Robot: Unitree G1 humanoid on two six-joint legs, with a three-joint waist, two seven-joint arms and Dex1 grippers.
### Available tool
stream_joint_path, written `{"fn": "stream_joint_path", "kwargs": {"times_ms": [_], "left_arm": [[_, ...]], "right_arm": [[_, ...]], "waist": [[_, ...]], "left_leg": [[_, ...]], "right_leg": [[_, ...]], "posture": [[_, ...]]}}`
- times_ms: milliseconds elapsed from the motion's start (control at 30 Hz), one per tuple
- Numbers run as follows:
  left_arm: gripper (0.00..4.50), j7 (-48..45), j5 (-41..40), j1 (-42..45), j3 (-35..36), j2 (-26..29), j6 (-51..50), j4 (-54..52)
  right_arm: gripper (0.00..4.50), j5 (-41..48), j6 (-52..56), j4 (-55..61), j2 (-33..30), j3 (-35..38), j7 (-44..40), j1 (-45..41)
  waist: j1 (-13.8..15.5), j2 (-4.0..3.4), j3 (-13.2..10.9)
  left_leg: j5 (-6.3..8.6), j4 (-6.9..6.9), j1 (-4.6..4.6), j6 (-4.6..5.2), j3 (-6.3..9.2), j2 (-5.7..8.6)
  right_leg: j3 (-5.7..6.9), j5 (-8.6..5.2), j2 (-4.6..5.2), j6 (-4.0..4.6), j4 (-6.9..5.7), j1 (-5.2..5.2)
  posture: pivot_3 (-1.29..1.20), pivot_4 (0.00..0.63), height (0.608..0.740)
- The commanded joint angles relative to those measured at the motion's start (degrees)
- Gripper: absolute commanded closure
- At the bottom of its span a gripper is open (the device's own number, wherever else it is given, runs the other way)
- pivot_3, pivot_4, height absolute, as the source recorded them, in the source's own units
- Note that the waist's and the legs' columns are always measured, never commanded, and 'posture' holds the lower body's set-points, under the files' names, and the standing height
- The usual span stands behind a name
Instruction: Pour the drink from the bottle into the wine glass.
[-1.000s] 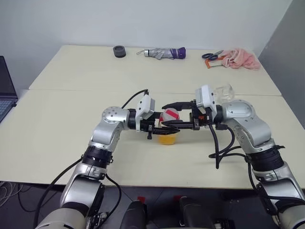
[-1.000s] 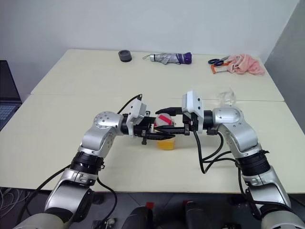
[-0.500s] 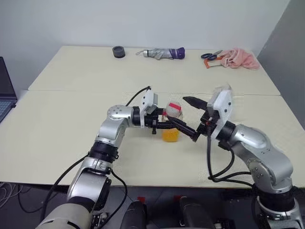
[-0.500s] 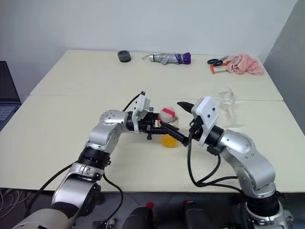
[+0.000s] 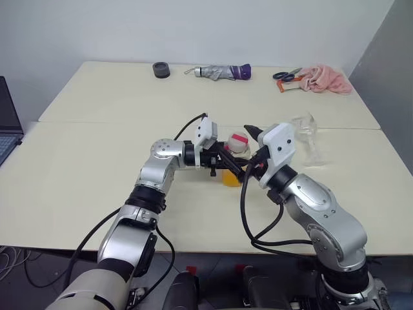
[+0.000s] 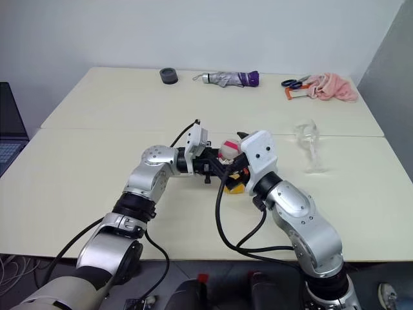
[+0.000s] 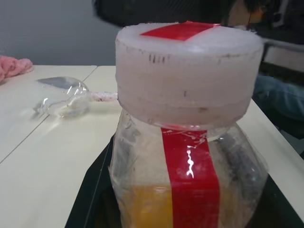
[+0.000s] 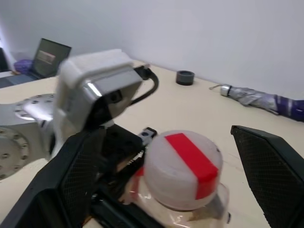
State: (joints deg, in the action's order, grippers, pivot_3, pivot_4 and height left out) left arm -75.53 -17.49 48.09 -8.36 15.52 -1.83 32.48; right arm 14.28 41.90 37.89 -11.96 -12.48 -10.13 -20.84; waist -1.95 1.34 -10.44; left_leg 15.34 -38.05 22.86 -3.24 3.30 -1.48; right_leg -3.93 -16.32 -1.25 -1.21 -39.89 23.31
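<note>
right gripper (image 8: 185,156) is re-angling, fingers now spread wide around the cap (image 8: 183,168); left gripper (image 5: 226,165) is staying clamped on the bottle (image 7: 187,166). uncapping likely next; wine glass (image 5: 308,139) waiting.

I count one small clear plastic bottle (image 5: 233,159) with a white-and-red cap, one clear stemmed wine glass (image 5: 308,138), one folded grey-and-purple umbrella (image 5: 218,71), one dark round ring-shaped object (image 5: 161,69), one pink cloth (image 5: 326,79), one pair of scissors (image 5: 286,75), one laptop (image 5: 8,119).
</note>
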Motion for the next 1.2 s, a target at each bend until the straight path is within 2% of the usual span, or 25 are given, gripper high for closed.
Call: {"fn": "stream_joint_path", "kwargs": {"times_ms": [33,100,200,400,500,567,667,767,900,933,1033,1167,1200], "left_arm": [[2.71,0.0,-0.2,2.1,1.4,-0.1,1.3,-0.5],[2.71,-0.1,-0.2,2.1,1.4,0.0,1.2,-0.6],[2.71,0.0,-0.2,2.2,1.4,0.0,1.3,-0.6],[2.71,-0.1,-0.2,2.5,1.7,-0.2,1.3,-0.3],[2.71,-0.4,-0.5,2.5,1.8,-0.4,0.8,-0.7],[2.71,-1.3,-1.0,2.4,1.6,-0.3,-0.2,-1.5],[2.71,-3.1,-1.3,2.0,1.0,0.1,-1.2,-3.0],[2.72,-3.9,-0.9,2.1,0.9,0.6,-0.4,-3.6],[2.72,-4.4,-0.5,2.1,0.9,0.7,0.1,-3.7],[2.72,-4.0,-0.5,2.1,1.0,0.6,0.0,-3.8],[2.72,-2.2,-0.4,2.0,1.6,0.1,-0.1,-3.6],[2.72,0.9,0.0,2.5,2.6,-0.9,0.5,-1.9],[2.72,1.1,0.2,2.7,2.6,-1.0,0.9,-1.4]], "right_arm": [[0.0,-1.1,-1.9,0.6,1.1,0.1,0.5,-0.5],[0.0,-1.5,-2.3,0.2,1.3,-0.1,0.5,-0.5],[0.64,-2.0,-3.7,-0.1,2.1,0.1,0.3,-0.4],[2.67,-1.3,-3.8,-0.2,2.0,-0.8,-1.8,0.1],[2.67,-0.1,-3.7,-0.9,1.7,-0.9,-3.8,0.1],[2.67,2.6,-5.3,-4.1,-0.3,-0.2,-10.0,-0.9],[2.67,6.7,-11.8,-11.7,-6.7,1.3,-25.3,-4.0],[2.67,7.0,-18.9,-22.1,-15.5,0.6,-42.3,-12.1],[2.67,9.4,-17.1,-33.1,-19.6,1.3,-52.6,-21.2],[2.67,9.2,-17.3,-34.6,-19.9,1.5,-52.9,-21.7],[1.64,9.5,-17.2,-34.4,-19.6,4.6,-49.6,-20.3],[0.67,15.5,-7.2,-14.2,-17.7,13.4,-35.0,-10.4],[0.66,16.3,-4.6,-9.5,-16.5,14.0,-31.1,-8.1]], "waist": [[0.0,0.0,0.0],[0.0,0.0,0.0],[0.0,0.0,0.0],[0.0,0.0,0.0],[0.0,0.0,0.0],[0.0,0.0,0.0],[-0.1,0.0,0.0],[-0.1,-0.06,-0.1],[-0.3,-0.07,-0.1],[-0.3,-0.06,-0.1],[-0.2,-0.06,-0.1],[0.4,-0.08,-0.1],[0.4,-0.08,-0.1]], "left_leg": [[0.0,0.0,0.0,0.0,0.0,0.0],[0.0,0.0,0.0,0.0,0.0,-0.01],[0.0,0.0,0.01,0.0,0.0,0.0],[0.0,0.0,0.0,0.0,0.0,-0.01],[0.0,0.0,0.01,0.0,0.0,0.0],[0.0,0.0,0.01,0.0,0.01,0.0],[0.0,-0.02,0.0,0.01,-0.02,0.03],[0.01,-0.02,-0.02,0.02,-0.03,0.04],[0.01,0.05,-0.06,0.03,-0.02,-0.01],[0.01,0.06,-0.05,0.03,0.0,-0.03],[0.01,0.05,0.01,0.03,0.03,-0.03],[0.01,0.02,0.14,0.02,0.14,-0.03],[0.01,0.02,0.16,0.02,0.14,-0.03]], "right_leg": [[0.0,0.0,-0.01,0.0,0.0,0.0],[0.0,0.0,-0.01,0.0,0.0,0.01],[0.0,0.0,0.0,0.0,0.0,0.01],[0.01,0.0,0.0,0.0,0.0,0.0],[0.0,0.0,0.0,0.0,0.0,0.0],[0.01,0.0,0.0,0.0,0.0,0.0],[0.0,0.0,0.0,0.0,0.01,0.0],[0.02,0.0,-0.01,0.0,0.01,-0.01],[0.04,0.0,-0.04,0.03,0.01,-0.01],[0.06,0.0,-0.04,0.04,0.02,-0.01],[0.09,-0.01,-0.02,0.05,0.03,0.0],[0.14,-0.01,0.24,0.05,0.02,0.05],[0.13,-0.02,0.27,0.03,0.01,0.05]], "posture": [[0.0,0.15,0.74],[0.0,0.15,0.74],[0.0,0.15,0.74],[0.0,0.15,0.74],[0.0,0.15,0.74],[0.0,0.15,0.74],[0.0,0.15,0.74],[0.0,0.15,0.74],[0.0,0.15,0.74],[0.0,0.15,0.74],[0.0,0.15,0.74],[0.0,0.15,0.74],[0.0,0.15,0.74]]}}
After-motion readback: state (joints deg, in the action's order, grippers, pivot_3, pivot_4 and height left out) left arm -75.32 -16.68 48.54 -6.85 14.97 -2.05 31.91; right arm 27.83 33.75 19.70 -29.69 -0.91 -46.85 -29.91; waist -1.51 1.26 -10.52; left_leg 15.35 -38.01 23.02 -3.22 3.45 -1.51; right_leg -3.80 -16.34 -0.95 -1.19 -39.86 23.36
